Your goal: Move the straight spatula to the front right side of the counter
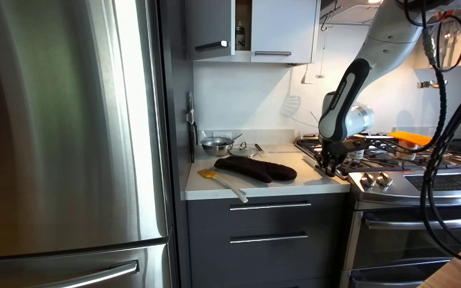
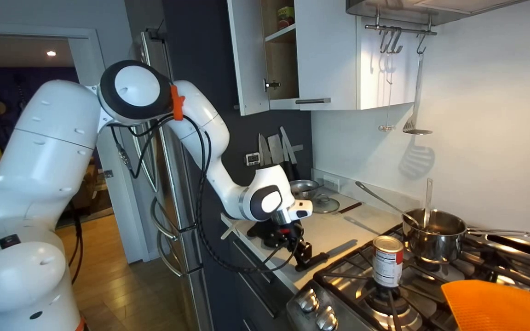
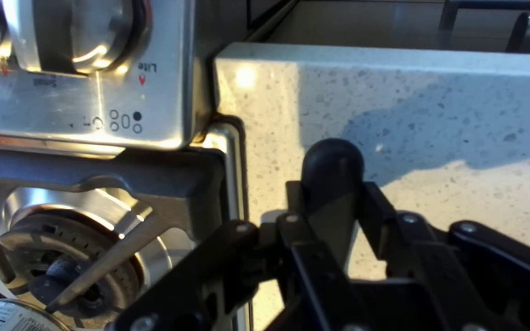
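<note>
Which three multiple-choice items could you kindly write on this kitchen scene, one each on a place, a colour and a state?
1. Where does the black handle show in the wrist view?
A) on the stove
B) between the fingers of the gripper
C) inside a pot

2. In an exterior view, what colour is the head of the utensil jutting over the front edge of the counter?
A) blue
B) green
C) yellow

3. How do the upper cabinet doors stand?
A) one open, one shut
B) both shut
C) both open

Right letters:
1 B: the wrist view shows a finger on either side of the handle.
2 C: the head, lying on the counter, shows yellow.
3 A: both exterior views show one door standing out and its neighbour closed.
</note>
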